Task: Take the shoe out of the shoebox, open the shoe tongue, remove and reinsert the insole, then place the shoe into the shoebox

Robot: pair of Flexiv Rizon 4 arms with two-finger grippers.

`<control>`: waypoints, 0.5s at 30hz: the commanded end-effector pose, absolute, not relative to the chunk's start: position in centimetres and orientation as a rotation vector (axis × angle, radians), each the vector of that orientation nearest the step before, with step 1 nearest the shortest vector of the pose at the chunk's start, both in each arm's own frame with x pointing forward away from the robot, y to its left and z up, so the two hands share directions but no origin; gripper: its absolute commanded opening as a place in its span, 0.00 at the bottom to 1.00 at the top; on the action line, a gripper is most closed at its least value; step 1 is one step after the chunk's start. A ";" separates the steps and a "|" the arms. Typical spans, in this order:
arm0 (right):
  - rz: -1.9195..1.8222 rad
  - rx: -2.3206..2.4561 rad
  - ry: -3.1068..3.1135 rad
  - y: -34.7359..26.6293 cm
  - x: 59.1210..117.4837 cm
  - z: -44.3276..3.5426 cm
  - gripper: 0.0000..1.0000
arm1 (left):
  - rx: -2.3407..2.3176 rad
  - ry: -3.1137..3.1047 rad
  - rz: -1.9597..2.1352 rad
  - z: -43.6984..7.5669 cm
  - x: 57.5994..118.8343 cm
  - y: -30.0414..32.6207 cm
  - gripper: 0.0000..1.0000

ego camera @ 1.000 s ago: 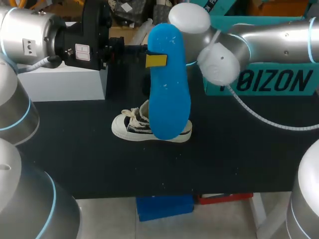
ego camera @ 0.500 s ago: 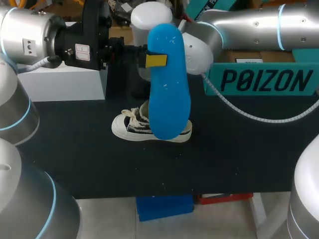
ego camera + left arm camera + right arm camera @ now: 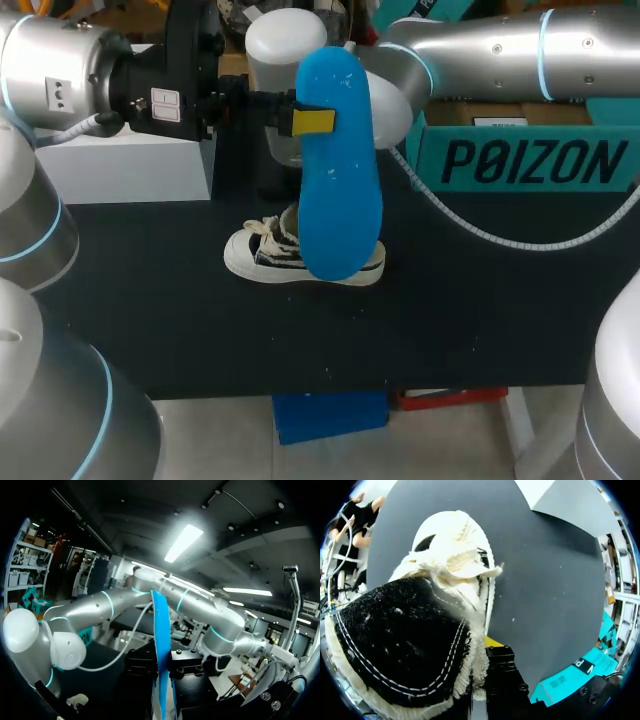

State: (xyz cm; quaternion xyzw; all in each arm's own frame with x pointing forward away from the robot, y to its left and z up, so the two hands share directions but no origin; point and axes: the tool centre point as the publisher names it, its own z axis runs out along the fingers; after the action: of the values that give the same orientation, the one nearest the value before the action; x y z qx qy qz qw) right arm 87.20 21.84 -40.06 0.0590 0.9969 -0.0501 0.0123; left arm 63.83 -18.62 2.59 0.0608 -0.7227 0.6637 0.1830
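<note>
- Reaching in with the right arm (image 3: 480, 50), across and behind the left gripper (image 3: 310, 122), down toward the shoe (image 3: 262, 255) on the table (image 3: 480, 320).
- Leaving the shoebox (image 3: 530, 160) well off to the side of both grippers, not needed yet.
- Holding the insole (image 3: 340, 200) upright and aloft, clenched in the left gripper near its upper end, above and just in front of the shoe.
- Resting the shoe on its sole below the left gripper, close up against the right gripper (image 3: 487, 647); cannot tell whether grasped there or only touched.
- Judged to be at the reinsert step: insole out, shoe open, nothing back inside yet.
- Calling next, probably, for steadying the shoe with the right gripper and holding its opening wide, then tipping the insole toe-first down into it.
- Swung across since a second ago with the right arm, carrying its white joint cap (image 3: 285, 35) from beside the insole's top to behind it.
- Otherwise unmoved: insole, shoe, left gripper.
</note>
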 end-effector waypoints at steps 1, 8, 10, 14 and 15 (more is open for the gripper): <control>-0.158 0.185 3.106 21.8 87.2 -40.0 0.00 | 0.173 -2.041 1.871 2.5 63.8 -18.6 0.00; -0.158 0.185 3.106 21.8 87.2 -40.0 0.00 | 0.173 -2.041 1.871 2.5 63.8 -18.6 0.00; -0.158 0.185 3.106 21.8 87.2 -40.0 0.00 | 0.173 -2.041 1.871 2.5 63.8 -18.6 0.00; -0.225 0.232 3.091 21.7 87.0 -38.6 0.00 | 0.173 -2.041 1.871 2.5 63.8 -18.6 0.00; -0.254 0.298 3.078 21.6 87.0 -37.7 0.00 | 0.173 -2.041 1.871 2.5 63.8 -18.6 0.00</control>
State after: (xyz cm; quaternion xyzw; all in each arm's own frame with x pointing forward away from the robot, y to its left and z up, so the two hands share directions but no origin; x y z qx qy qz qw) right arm 87.11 21.48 -39.86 0.0717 0.9957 -0.0578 0.0115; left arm 63.84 -18.62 2.59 0.0608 -0.7227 0.6637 0.1830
